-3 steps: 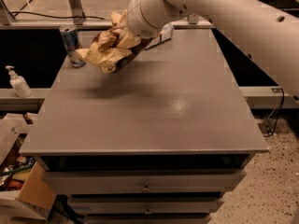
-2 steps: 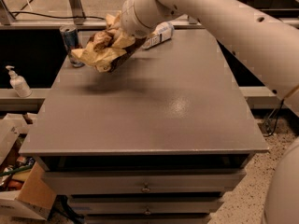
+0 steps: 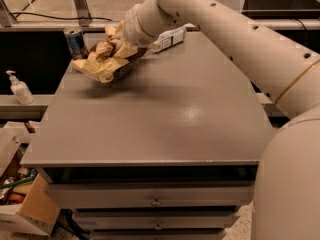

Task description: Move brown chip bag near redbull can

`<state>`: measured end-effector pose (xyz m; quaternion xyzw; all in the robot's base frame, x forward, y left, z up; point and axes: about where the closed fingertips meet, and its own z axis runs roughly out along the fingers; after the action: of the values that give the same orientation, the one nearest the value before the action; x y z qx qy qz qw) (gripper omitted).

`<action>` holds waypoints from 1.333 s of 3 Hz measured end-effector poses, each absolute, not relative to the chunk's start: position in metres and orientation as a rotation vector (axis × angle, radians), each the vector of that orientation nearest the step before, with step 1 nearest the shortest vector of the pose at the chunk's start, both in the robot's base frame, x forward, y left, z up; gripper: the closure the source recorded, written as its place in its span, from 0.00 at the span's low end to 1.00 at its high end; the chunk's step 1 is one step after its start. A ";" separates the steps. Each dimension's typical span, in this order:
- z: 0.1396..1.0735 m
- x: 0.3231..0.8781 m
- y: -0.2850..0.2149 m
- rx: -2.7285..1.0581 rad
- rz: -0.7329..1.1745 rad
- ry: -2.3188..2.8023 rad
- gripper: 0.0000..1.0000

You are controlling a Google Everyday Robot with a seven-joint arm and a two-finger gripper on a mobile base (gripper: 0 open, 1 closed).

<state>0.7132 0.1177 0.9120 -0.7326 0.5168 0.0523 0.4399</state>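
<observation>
The brown chip bag (image 3: 107,61) is crumpled, showing pale yellow and dark brown, and hangs just above the grey table (image 3: 165,119) near its far left corner. My gripper (image 3: 120,48) is shut on the bag from above and behind; the bag hides most of the fingers. The redbull can (image 3: 76,42), blue and silver, stands upright at the table's far left corner, just left of the bag and a short gap from it.
A clear plastic bottle (image 3: 169,38) with a white label lies on its side at the table's far edge, right of my wrist. A white pump bottle (image 3: 20,88) stands on a lower ledge at left. Boxes (image 3: 20,199) sit on the floor at lower left.
My arm has carried the chip bag a little further left and toward the can. The can and the bottle have not moved.
</observation>
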 end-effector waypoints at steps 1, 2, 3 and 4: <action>0.900 0.717 0.128 -1.832 0.183 1.276 1.00; 0.889 0.714 0.132 -1.834 0.233 1.297 0.82; 0.883 0.709 0.135 -1.826 0.273 1.314 0.59; 0.879 0.704 0.136 -1.814 0.303 1.328 0.36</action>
<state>0.7039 0.1365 0.8787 -0.7246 0.5306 0.1211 0.4228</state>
